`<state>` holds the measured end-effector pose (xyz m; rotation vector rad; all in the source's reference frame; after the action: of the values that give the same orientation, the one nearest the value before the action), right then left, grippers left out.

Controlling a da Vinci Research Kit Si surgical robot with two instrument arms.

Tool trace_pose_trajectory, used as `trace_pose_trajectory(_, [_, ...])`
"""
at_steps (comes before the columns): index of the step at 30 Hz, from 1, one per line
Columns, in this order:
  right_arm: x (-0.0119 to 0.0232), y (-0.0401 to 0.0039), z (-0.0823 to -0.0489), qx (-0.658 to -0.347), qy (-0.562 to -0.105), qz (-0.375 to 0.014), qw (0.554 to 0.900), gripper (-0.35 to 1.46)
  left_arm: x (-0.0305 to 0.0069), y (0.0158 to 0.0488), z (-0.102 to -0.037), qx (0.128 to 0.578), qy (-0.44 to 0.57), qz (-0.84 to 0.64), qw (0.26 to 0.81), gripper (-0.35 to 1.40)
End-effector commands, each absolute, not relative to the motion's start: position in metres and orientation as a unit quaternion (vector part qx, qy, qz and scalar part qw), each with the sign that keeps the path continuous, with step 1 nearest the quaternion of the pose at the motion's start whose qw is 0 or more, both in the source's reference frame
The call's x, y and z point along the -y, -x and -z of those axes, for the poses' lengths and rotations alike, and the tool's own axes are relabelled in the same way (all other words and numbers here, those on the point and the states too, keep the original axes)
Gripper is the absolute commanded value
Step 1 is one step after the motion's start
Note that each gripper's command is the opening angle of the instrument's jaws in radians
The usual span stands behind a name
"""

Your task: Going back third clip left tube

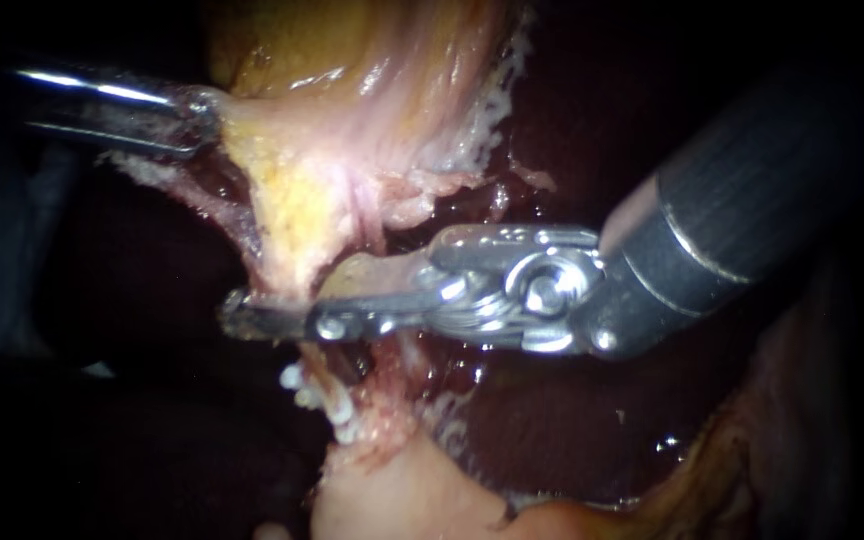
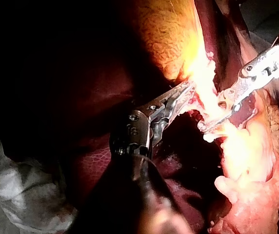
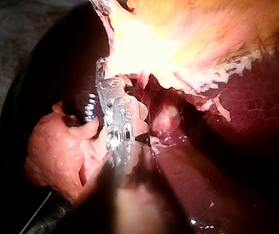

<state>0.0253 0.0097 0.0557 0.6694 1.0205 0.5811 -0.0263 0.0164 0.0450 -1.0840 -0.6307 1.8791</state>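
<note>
My right instrument [image 1: 287, 298] is straddling the tube [image 1: 277, 250], jaws slightly parted, gripping nothing; beyond its tip my left instrument [image 1: 202, 115] is clamping pale tissue [image 1: 352, 130].

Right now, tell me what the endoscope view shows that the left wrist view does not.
Only the endoscope view: a row of small white beads on the tissue under the right instrument. Only the left wrist view: the left instrument with its wrist joint and shaft, and a pale cloth beside the liver. Both: the left instrument shut on yellowish tissue, and the right instrument's open jaws straddling a pale tube.
</note>
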Motion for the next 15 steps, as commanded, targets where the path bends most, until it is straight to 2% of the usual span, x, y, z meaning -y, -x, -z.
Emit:
trace_pose_trajectory(1, [-0.0097, -0.0253, -0.0557, -0.472, -0.310, -0.269, 0.780, -0.35, -0.0164, 0.0263, -0.0450, 0.252, 0.434, -0.752, 0.427, -0.35])
trace_pose_trajectory(4, [-0.0096, -0.0253, -0.0557, -0.472, -0.314, -0.266, 0.780, -0.35, -0.0163, 0.0263, -0.0449, 0.252, 0.434, -0.752, 0.427, -0.35])
trace_pose_trajectory(5, [-0.0095, -0.0252, -0.0557, -0.477, -0.320, -0.263, 0.775, -0.29, -0.0163, 0.0263, -0.0449, 0.252, 0.434, -0.752, 0.427, -0.35])
trace_pose_trajectory(9, [-0.0093, -0.0255, -0.0560, -0.508, -0.323, -0.266, 0.753, 0.37, -0.0163, 0.0263, -0.0450, 0.252, 0.434, -0.752, 0.427, -0.35])
trace_pose_trajectory(11, [-0.0093, -0.0259, -0.0562, -0.516, -0.324, -0.267, 0.746, 0.45, -0.0162, 0.0263, -0.0450, 0.252, 0.434, -0.752, 0.427, -0.35])
trace_pose_trajectory(15, [-0.0091, -0.0261, -0.0567, -0.519, -0.324, -0.266, 0.745, 0.49, -0.0162, 0.0263, -0.0451, 0.252, 0.434, -0.752, 0.427, -0.35])
